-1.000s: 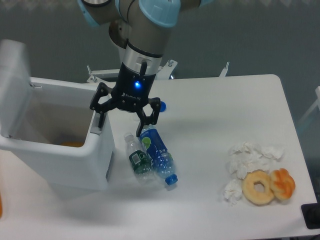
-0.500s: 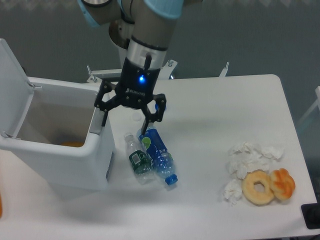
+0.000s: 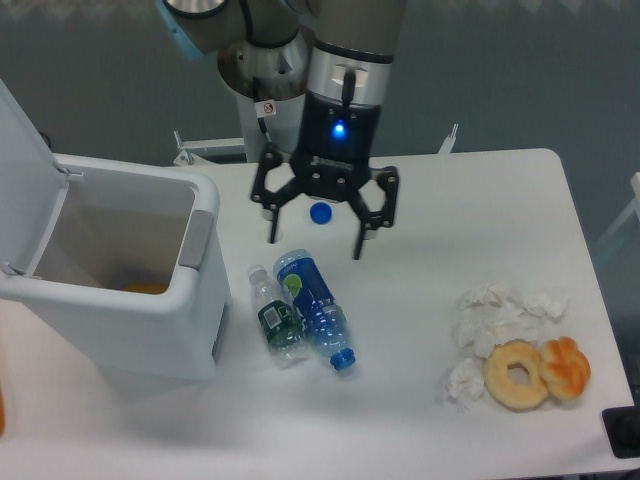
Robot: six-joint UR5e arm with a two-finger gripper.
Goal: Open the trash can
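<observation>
Trash can [image 3: 120,300]: lid upright, interior exposed; sits well off to one side of the pincer [image 3: 318,238]. Pincer: spread wide, grasping nothing, above the counter [image 3: 480,200].

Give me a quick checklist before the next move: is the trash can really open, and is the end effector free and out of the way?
1. Trash can lid raised: ok, it stands up at the left edge and the inside shows.
2. End effector empty: ok, open, nothing between its fingers.
3. End effector away from the bin: ok, it hangs to the right of the grey push-tab, not touching it.
4. Two bottles below the end effector: ok, lying on the table, untouched.
5. Blue cap: ok, lying loose on the table well below the fingers.
6. Lid will hold open: cannot tell.
</observation>
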